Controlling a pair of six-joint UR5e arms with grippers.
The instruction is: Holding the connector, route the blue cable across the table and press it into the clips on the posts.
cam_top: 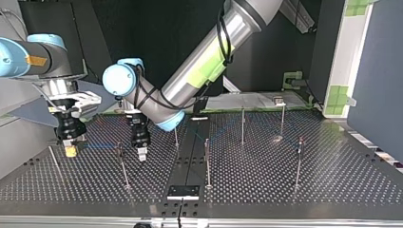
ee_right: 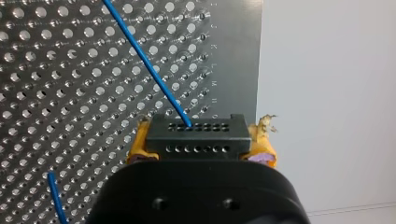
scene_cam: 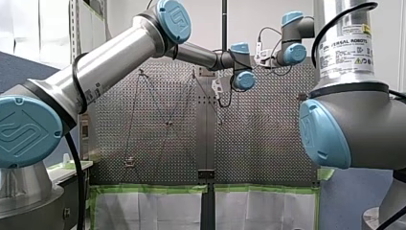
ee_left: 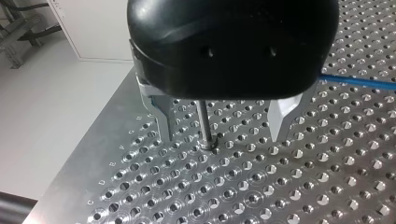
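My right gripper (ee_right: 201, 151) has its yellow pads shut on a black connector (ee_right: 196, 135) with rows of small holes. The blue cable (ee_right: 140, 51) leaves the connector's face and runs out over the perforated table (ee_right: 56, 93). In the top view this gripper (cam_top: 70, 149) hangs at the left, and the cable (cam_top: 97, 145) stretches from it toward a thin post (cam_top: 122, 164). My left gripper (ee_left: 223, 133) stands open just above the plate, with the foot of a metal post (ee_left: 204, 123) between its fingers (ee_left: 166, 126). The cable (ee_left: 355, 81) passes beside it. In the top view my left gripper (cam_top: 141, 154) is right of that post.
Several more thin upright posts (cam_top: 207, 161) (cam_top: 243, 126) (cam_top: 298, 161) stand across the table in the top view. A dark plate (cam_top: 183, 191) lies at the near edge. The table's edge and a pale floor (ee_left: 51, 107) lie beside my left gripper.
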